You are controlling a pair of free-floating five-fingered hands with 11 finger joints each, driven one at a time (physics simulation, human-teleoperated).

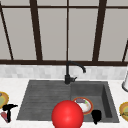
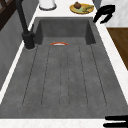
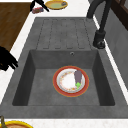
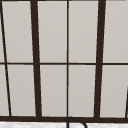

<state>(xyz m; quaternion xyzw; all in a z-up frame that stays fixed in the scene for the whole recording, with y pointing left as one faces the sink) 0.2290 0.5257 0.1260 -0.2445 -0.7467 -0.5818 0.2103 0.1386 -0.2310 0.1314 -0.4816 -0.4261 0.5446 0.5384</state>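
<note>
My left hand hovers over the white counter left of the sink, fingers straight, right beside a small pinkish-red thing. In the right side view that hand hangs just over the pinkish-red thing; in the left side view its straight fingers show at the bottom edge. My right hand floats at the front rim of the basin, fingers relaxed and holding nothing. It shows as a hand at the left rim and a hand at the far corner. A red-rimmed plate with a dark eggplant piece lies in the basin.
A big red ball sits in the foreground at the sink's front. The black faucet stands behind the dark grey sink. Yellow plates with food rest on the left counter and right counter. A white vessel stands at the right.
</note>
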